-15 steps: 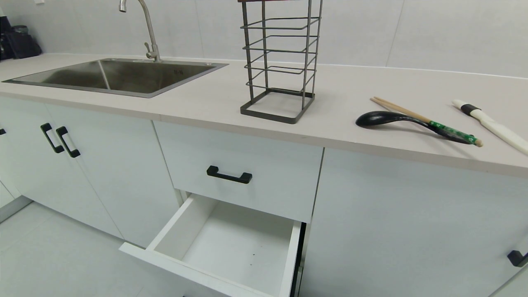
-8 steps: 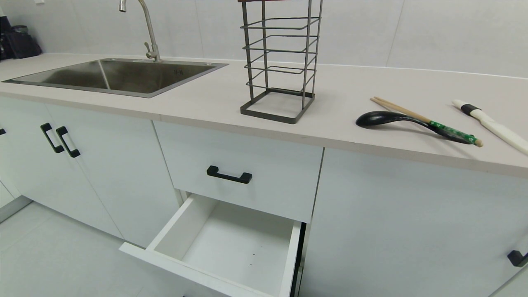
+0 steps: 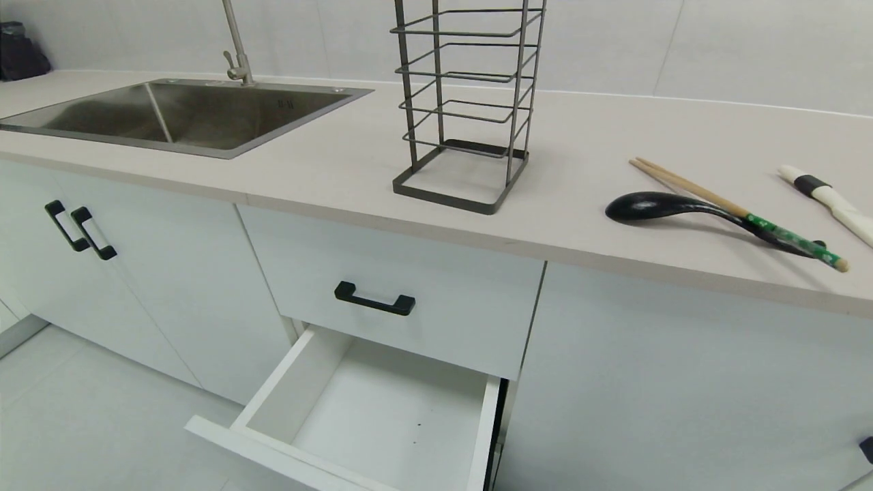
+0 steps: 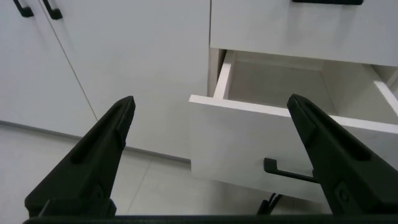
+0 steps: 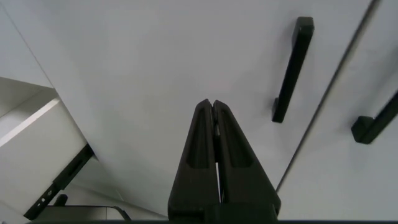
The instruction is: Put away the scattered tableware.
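On the counter's right part lie a black ladle (image 3: 655,205), a pair of wooden chopsticks (image 3: 689,186) with green ends crossing its handle, and a white utensil with a black band (image 3: 829,199) at the far right. Below the counter the lower drawer (image 3: 320,389) stands pulled out, with nothing in it. My left gripper (image 4: 208,106) is open in front of that drawer (image 4: 273,134), well above the floor. My right gripper (image 5: 214,112) is shut with nothing in it, facing a white cabinet front beside black handles (image 5: 289,68).
A tall wire rack (image 3: 464,102) stands mid-counter. A steel sink (image 3: 170,112) with a tap (image 3: 234,41) lies at the left. The upper drawer (image 3: 382,286) is closed. White cabinet doors (image 3: 102,273) flank the drawers. Bare counter lies between rack and ladle.
The whole head view has shifted, so the camera moved closer to the counter and slightly down. The tableware and the drawer have not moved.
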